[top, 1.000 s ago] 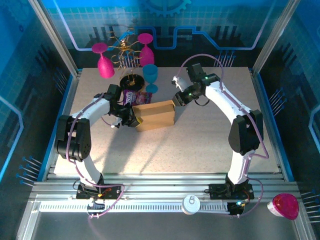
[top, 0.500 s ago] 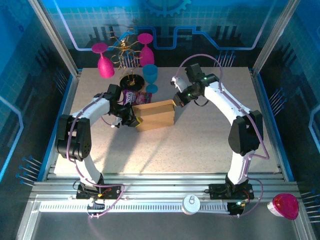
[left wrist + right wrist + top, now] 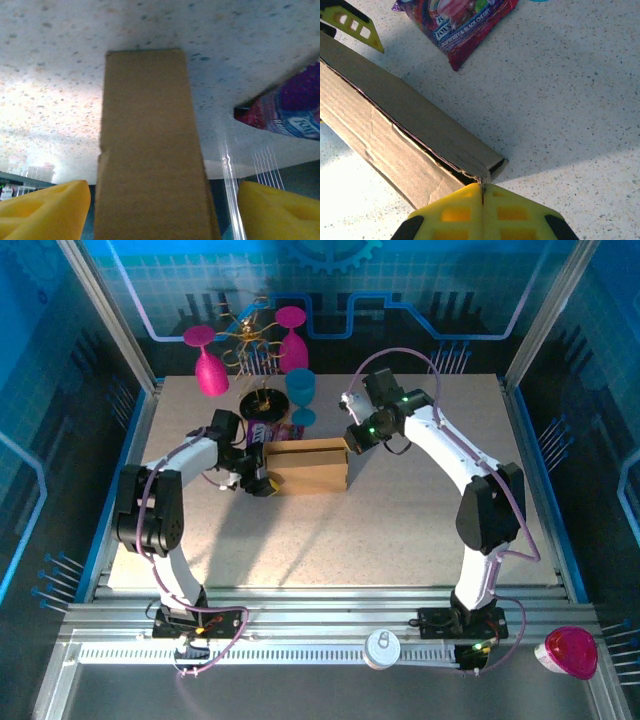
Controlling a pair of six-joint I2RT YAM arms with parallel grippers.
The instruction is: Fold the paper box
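The paper box [image 3: 308, 466] is a long brown cardboard box lying on the table's middle, a little left of centre. My left gripper [image 3: 262, 472] is at its left end, open. In the left wrist view the box [image 3: 150, 150] runs between the yellow fingers [image 3: 45, 210], with a small gap on each side of the left gripper [image 3: 165, 215]. My right gripper [image 3: 350, 440] is at the box's right end, shut. Its closed tip [image 3: 482, 187] touches the torn end corner of the box [image 3: 395, 135], with the thin cardboard edge held between the fingers.
A purple snack packet [image 3: 283, 430] lies just behind the box, also in the wrist views [image 3: 460, 25] [image 3: 290, 110]. Behind it stand a blue cup [image 3: 300, 395], two pink goblets [image 3: 208, 365] [image 3: 291, 335] and a gold wire rack [image 3: 255, 340].
The left gripper's jaws have opened away from the box's left end. The right gripper has closed fully and turned slightly against the right end. The box now lies squarer.
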